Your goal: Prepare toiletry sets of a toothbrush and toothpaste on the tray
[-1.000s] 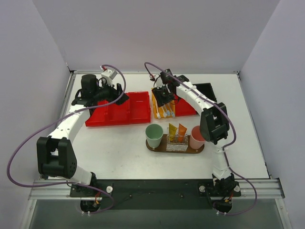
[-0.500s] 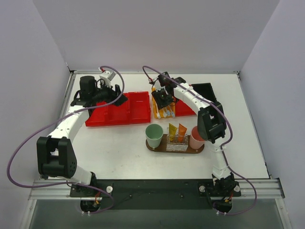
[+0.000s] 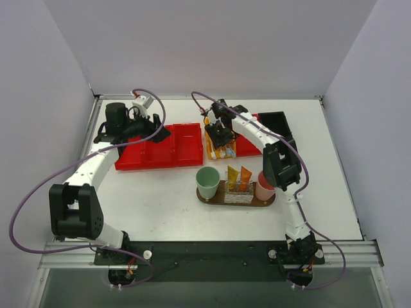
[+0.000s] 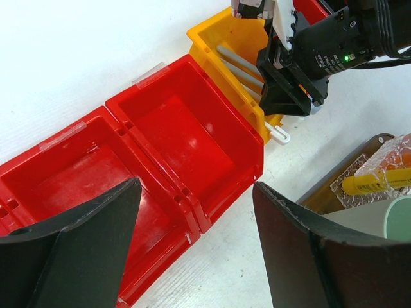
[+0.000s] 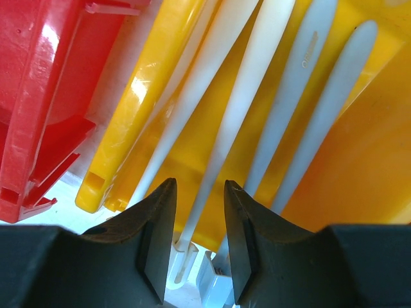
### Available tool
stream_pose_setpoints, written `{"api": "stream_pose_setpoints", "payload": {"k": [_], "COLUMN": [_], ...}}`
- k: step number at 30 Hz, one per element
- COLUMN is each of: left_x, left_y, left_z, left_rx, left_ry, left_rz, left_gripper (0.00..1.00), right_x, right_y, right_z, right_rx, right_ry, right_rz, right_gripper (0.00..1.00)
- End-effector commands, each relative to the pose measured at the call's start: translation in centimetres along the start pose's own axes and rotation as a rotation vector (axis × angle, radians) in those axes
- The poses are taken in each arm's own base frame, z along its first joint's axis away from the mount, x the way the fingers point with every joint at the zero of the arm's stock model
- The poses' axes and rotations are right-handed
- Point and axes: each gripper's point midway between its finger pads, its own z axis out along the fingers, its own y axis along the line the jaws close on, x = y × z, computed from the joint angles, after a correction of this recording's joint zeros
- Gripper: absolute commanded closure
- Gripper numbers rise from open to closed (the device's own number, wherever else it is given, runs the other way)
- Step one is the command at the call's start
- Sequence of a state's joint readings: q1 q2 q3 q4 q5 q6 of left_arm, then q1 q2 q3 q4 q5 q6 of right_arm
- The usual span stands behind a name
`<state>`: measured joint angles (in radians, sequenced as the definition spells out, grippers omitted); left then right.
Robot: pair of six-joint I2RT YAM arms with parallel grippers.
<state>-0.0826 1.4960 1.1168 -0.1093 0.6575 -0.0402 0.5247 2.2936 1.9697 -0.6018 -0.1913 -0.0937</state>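
Note:
The dark oval tray (image 3: 215, 199) holds a green cup (image 3: 207, 182), a pink cup (image 3: 264, 186) and a clear holder with orange and yellow toothpaste tubes (image 3: 239, 176). Several white and pale blue toothbrushes (image 5: 225, 128) lie in the yellow bin (image 3: 209, 145). My right gripper (image 3: 221, 137) is low over that bin. In the right wrist view it (image 5: 199, 224) is open, its jaws on either side of one white toothbrush. My left gripper (image 4: 196, 244) is open and empty above the red bins (image 4: 192, 128). The tray edge (image 4: 334, 183) and a tube (image 4: 379, 183) show at the right of the left wrist view.
Red bins (image 3: 160, 146) stand left of the yellow bin. Another red bin (image 3: 254, 146) and a black bin (image 3: 276, 120) stand at the back right. White walls close in the table at the back and sides.
My right gripper has moved down into the yellow bin. My left arm has shifted slightly.

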Motion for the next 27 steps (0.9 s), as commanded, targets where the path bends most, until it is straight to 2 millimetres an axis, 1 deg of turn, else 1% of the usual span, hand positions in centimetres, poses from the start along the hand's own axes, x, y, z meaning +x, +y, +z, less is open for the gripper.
{"api": "stream_pose_setpoints", "payload": {"k": [1, 7, 12, 20, 27], "left_x": [-2.1, -2.1, -2.1, -1.9, -1.8], "left_y": [-0.6, -0.6, -0.6, -0.4, -0.2], "left_z": [-0.9, -1.0, -0.9, -0.9, -1.2], "left_rx": [0.019, 0.026, 0.031, 0.037, 0.036], "left_ry": [-0.069, -0.073, -0.071, -0.069, -0.073], "left_rz": [0.048, 0.037, 0.028, 0.017, 0.011], "left_gripper": [0.19, 0.19, 0.19, 0.19, 0.19], "right_x": [-0.3, -0.1, 0.0, 0.4, -0.1], "right_y": [-0.2, -0.4, -0.4, -0.5, -0.2], "right_z": [-0.9, -0.6, -0.4, -0.1, -1.1], "right_rx": [0.021, 0.031, 0.031, 0.038, 0.028], "right_ry": [0.006, 0.013, 0.018, 0.036, 0.016], "right_rz": [-0.004, -0.008, -0.008, -0.012, -0.003], "right_gripper": [0.69, 0.70, 0.77, 0.79, 0.91]}}
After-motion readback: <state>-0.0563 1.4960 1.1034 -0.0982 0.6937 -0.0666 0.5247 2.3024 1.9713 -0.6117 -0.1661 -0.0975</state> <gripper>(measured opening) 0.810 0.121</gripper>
